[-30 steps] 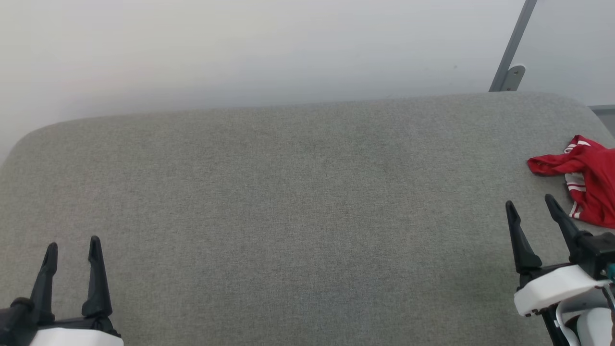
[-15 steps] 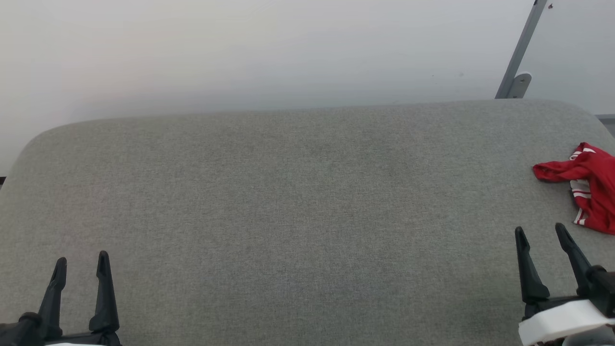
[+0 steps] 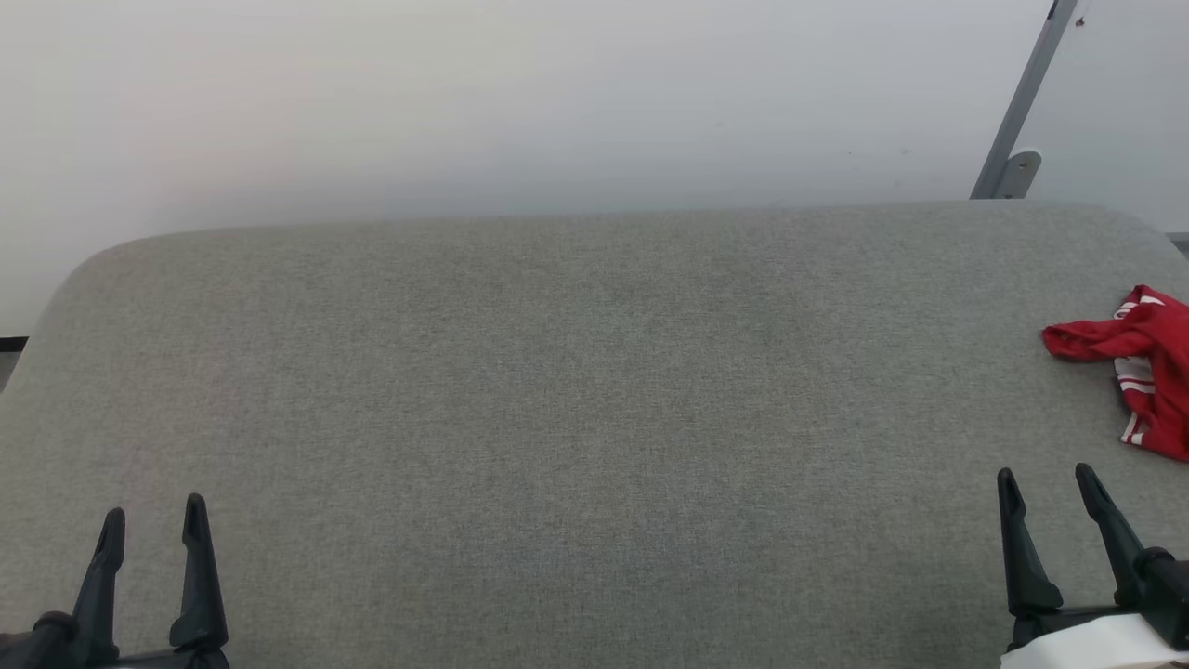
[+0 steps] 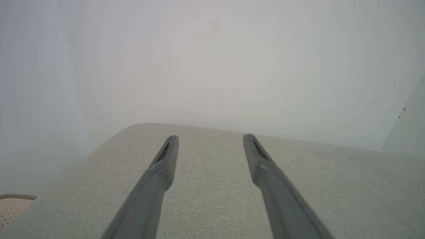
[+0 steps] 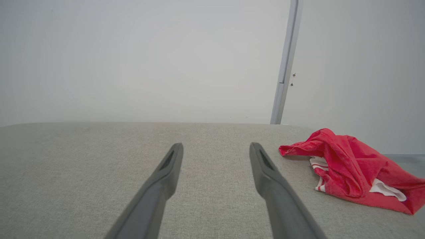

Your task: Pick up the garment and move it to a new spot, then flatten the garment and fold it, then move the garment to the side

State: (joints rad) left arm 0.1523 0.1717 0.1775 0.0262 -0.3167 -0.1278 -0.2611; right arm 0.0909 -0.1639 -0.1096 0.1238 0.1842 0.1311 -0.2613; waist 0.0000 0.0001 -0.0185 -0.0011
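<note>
Spread wide, holding and touching nothing: jaws of the left gripper [image 3: 153, 509] and the right gripper [image 3: 1045, 474], long dark tapered fingers [image 3: 197, 576] above a grey woven-fabric tabletop [image 3: 594, 390] with rounded corners. At the tabletop's far right, ahead of the right gripper and apart from it, the garment [image 3: 1147, 372]: thin red cloth in a crumpled heap, white striped trim peeping out. Cut by the frame edge in the head view, nearly whole in the right wrist view, a slim grey metal post [image 5: 285, 63] behind.

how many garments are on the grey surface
1: the red garment lies crumpled near the right edge of the grey surface, ahead-right of the right claw; something under it can't be ruled out.
</note>
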